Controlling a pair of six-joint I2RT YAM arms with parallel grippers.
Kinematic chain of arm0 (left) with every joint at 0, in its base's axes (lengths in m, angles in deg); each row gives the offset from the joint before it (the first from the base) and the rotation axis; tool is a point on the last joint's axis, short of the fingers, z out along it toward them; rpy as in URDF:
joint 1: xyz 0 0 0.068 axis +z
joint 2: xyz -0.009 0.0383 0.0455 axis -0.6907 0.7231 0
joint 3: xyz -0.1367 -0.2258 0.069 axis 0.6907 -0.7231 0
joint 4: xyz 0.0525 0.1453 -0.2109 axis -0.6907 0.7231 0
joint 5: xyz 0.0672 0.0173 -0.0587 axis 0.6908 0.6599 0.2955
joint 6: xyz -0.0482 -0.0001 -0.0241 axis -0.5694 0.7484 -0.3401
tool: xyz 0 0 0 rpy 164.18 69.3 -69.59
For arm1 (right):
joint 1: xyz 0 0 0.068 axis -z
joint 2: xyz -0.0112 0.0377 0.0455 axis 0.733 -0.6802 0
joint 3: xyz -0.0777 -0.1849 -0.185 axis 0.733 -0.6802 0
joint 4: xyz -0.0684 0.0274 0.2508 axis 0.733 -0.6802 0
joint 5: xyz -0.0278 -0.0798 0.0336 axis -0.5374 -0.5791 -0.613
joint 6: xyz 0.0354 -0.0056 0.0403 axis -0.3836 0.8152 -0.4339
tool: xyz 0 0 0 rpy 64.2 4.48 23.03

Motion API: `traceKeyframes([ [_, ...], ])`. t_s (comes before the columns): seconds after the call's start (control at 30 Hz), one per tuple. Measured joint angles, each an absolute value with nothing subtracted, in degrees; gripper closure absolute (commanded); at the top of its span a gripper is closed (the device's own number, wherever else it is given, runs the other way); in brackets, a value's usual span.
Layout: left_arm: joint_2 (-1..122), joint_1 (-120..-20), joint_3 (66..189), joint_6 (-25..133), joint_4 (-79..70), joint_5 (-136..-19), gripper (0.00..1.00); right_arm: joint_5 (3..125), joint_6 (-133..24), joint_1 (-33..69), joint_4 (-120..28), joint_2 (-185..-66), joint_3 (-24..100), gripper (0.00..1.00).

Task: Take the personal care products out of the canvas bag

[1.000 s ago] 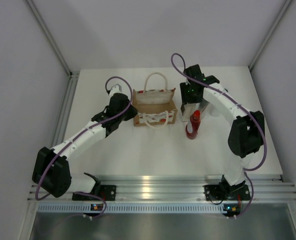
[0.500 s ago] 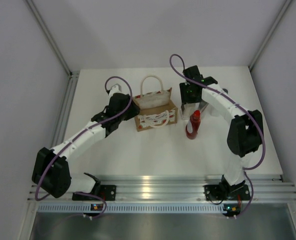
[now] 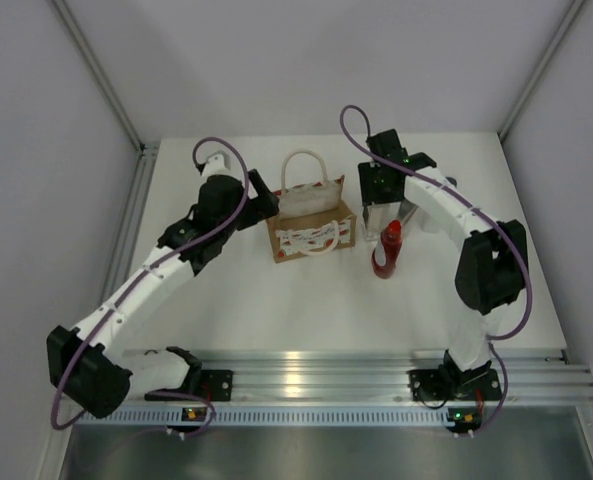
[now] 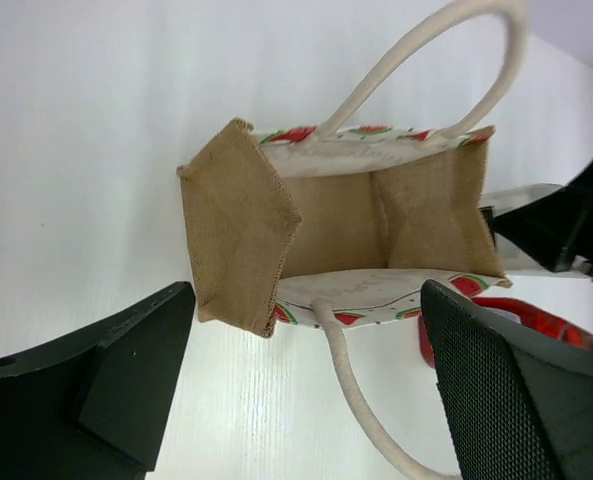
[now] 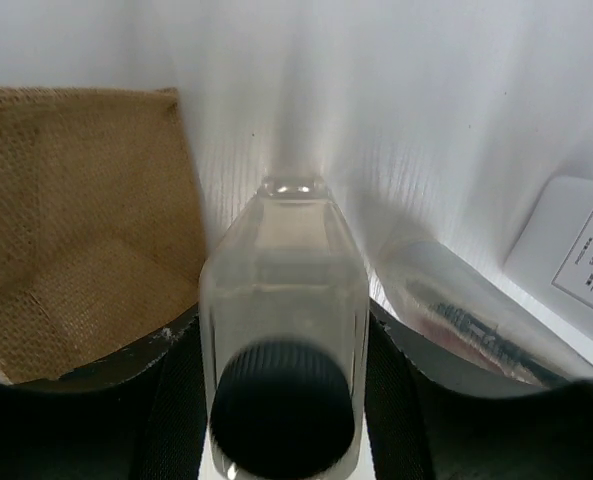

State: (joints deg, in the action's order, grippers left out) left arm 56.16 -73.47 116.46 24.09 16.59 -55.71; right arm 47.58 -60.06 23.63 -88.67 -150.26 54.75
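The canvas bag [image 3: 311, 226] stands upright mid-table, its rope handles up. In the left wrist view its inside [image 4: 346, 215] looks empty. My left gripper [image 3: 265, 198] is open just left of the bag, not touching it; it also shows in the left wrist view [image 4: 306, 330]. My right gripper [image 3: 380, 208] is shut on the pale translucent bottle with the dark cap [image 5: 281, 330], right of the bag. The red bottle [image 3: 386, 250] stands in front of my right gripper, and part of it shows in the left wrist view [image 4: 536, 320]. The squeeze tube [image 5: 451, 300] lies right of the pale bottle.
A white flat labelled item [image 5: 574, 258] lies further right of the tube. Enclosure walls and metal rails [image 3: 136, 200] border the table on the left, right and back. My arm bases sit at the near edge.
The bag is still standing upright. My left gripper pulled back and up to the left, away from the bag. My right gripper has barely moved.
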Motion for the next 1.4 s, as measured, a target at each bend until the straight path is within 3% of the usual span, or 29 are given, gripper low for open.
traceKeyframes([
  [0.1,51.37,-73.47,119.1,26.03,19.84,-53.77,0.02,47.56,-60.06,23.63,-87.05,-150.17,54.93,0.4],
  [0.13,49.56,-73.47,119.78,26.71,20.87,-53.07,0.02,47.56,-60.13,23.63,-86.65,-150.08,54.97,0.07],
  [0.17,47.44,-73.47,120.46,27.37,21.94,-52.3,0.01,47.58,-60.57,23.63,-86.57,-149.97,54.97,0.01],
  [0.57,33.56,-73.42,121.48,34.43,36.67,-42.73,0.02,47.1,-59.98,23.61,-86.44,-143.33,56.35,0.0],
  [0.9,30.35,-73.42,121.81,40.18,46.57,-33.53,0.02,43.89,-58.34,23.57,-86.09,-124.23,55.78,0.01],
  [1.2,22.04,-73.42,115.28,37.4,47.21,-24.5,0.01,35.52,-58.4,23.52,-84.64,-103.86,38.62,0.01],
  [1.4,21.89,-73.42,110.88,35.35,47.54,-24.39,0.01,33.46,-58.49,23.5,-85.63,-91.59,24.88,0.01],
])
